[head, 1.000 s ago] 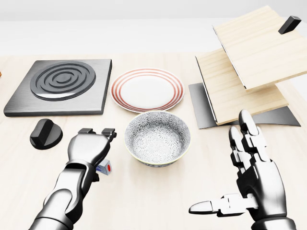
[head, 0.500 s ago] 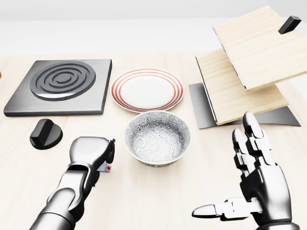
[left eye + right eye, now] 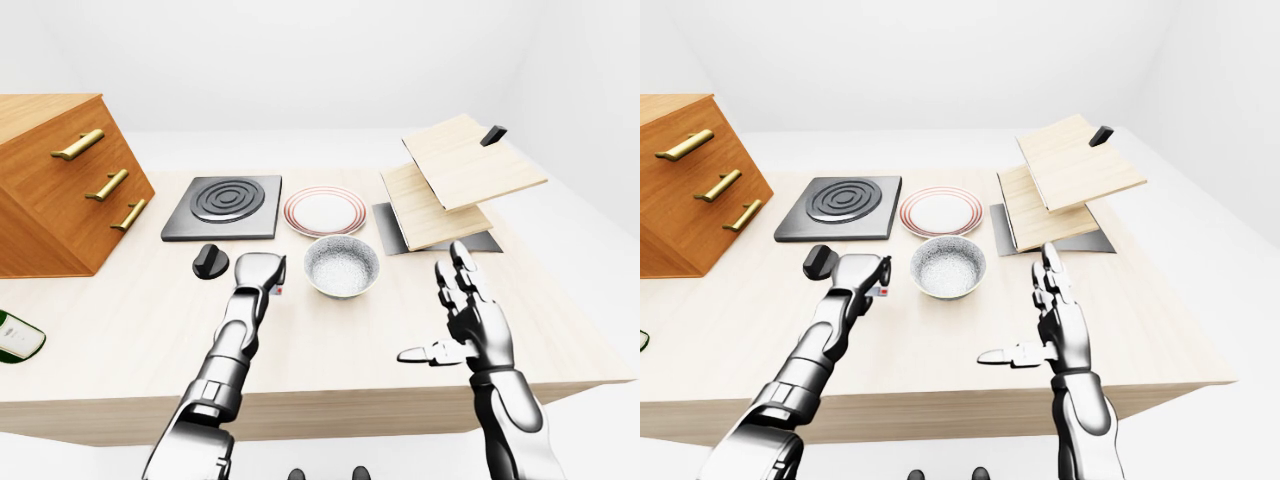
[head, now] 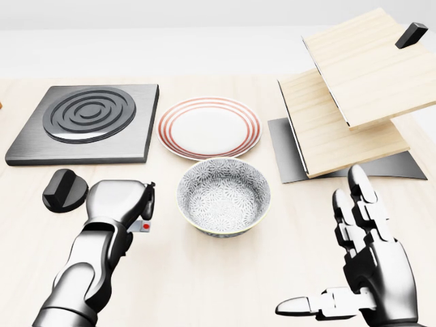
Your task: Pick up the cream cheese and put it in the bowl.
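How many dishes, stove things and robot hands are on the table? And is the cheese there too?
Dishes: 2, the patterned bowl and the striped plate.
Stove things: 2, the burner plate and the black knob.
Robot hands: 2, the left hand and the right hand.
Cream cheese: 1, the cream cheese mostly hidden in the left hand.
Total: 7.

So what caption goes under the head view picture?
Silver left hand closed on the small cream cheese pack, beside the patterned grey bowl.

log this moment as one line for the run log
left robot hand: shut on cream cheese | bowl: empty | right robot hand: open, idle
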{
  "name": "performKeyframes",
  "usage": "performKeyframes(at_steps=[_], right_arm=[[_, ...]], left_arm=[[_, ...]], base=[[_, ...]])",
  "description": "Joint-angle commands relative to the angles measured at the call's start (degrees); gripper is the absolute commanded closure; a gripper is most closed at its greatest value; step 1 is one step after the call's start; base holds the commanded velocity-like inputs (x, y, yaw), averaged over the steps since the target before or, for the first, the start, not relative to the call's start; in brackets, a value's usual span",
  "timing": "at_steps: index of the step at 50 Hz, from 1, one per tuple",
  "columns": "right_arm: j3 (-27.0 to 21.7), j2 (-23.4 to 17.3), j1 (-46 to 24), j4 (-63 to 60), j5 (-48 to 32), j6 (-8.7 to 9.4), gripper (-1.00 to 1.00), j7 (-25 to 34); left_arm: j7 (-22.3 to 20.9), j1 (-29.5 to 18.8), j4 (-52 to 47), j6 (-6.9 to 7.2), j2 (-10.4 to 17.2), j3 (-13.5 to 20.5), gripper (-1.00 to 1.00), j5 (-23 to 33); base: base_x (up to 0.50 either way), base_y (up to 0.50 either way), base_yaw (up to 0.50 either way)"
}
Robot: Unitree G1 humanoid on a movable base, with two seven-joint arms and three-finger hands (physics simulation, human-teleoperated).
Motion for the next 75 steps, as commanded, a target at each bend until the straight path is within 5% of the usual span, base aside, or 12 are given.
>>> performKeyframes(at_steps=[1, 19, 30, 48, 59, 75], right_arm=[[0.7, 0.2, 0.5, 0.2, -0.3, 0.00, -1.00, -0.2], [2.3, 0.1, 1.3, -0.1, -0.7, 0.00, -1.00, -0.5], [2.9, 0.1, 1.2, 0.4, -0.7, 0.00, -1.00, -0.5], [4.0, 0.1, 3.6, -3.3, 1.1, 0.00, -1.00, 0.6], [2.5, 0.3, 4.5, -1.4, 2.4, 0.00, -1.00, 1.9], [-0.3, 0.8, 4.7, 1.7, 2.6, -1.11, -1.00, 3.1]], left_arm=[[-6.5, 4.3, -15.6, 0.00, 0.8, 1.7, 1.00, 2.8], [-23.8, 3.4, -37.5, 0.00, -0.8, 3.5, 1.00, 8.4], [-26.1, -4.7, -34.6, 0.00, -5.3, 1.3, 1.00, 11.7], [-17.5, -14.4, -17.6, 0.00, -12.5, -2.8, 1.00, 14.9], [-17.5, -15.1, -14.6, 0.00, -17.7, -4.8, 1.00, 15.3], [-11.7, -15.5, -6.6, 0.00, -20.3, -6.0, 1.00, 14.0]], base=[[0.00, 0.00, 0.00], [0.00, 0.00, 0.00], [0.00, 0.00, 0.00], [0.00, 0.00, 0.00], [0.00, 0.00, 0.00], [0.00, 0.00, 0.00]])
